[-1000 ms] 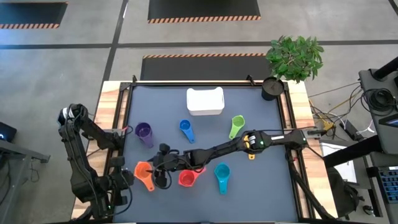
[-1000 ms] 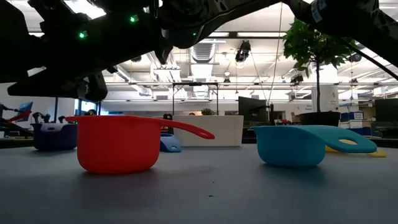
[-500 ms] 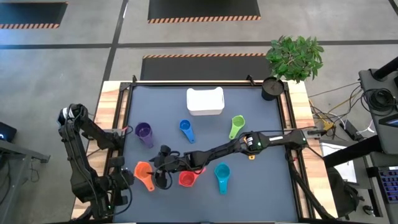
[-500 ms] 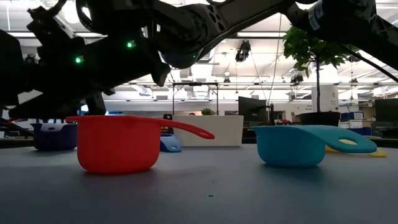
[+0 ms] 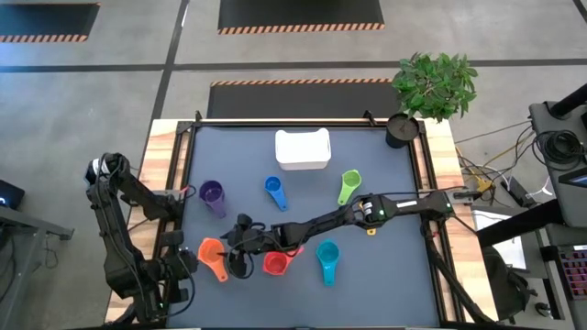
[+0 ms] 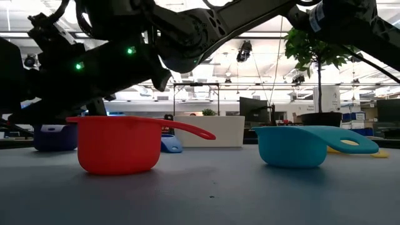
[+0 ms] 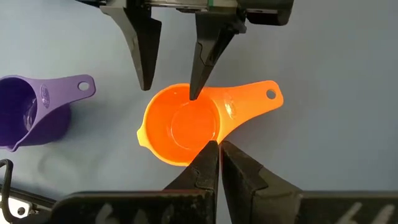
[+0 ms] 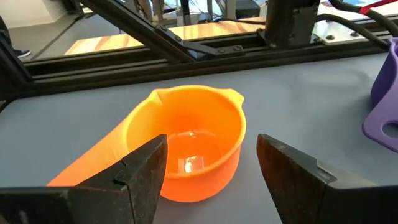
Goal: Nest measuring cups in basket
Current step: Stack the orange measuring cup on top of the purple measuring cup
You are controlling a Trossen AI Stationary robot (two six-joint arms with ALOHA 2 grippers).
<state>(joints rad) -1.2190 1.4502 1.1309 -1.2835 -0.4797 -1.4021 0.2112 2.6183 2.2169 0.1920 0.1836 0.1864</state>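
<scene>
Lowered right jaws (image 8: 205, 168) straddle orange cup's (image 8: 186, 149) rim.

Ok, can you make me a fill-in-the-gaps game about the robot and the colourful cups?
1. The open right gripper straddles a cup whose colour is ___.
2. The white basket has ___ cups inside it so far.
3. Under the plant, at the table's corner, stands a round pot whose colour is ___.

Missing words: orange; no; black.
</scene>
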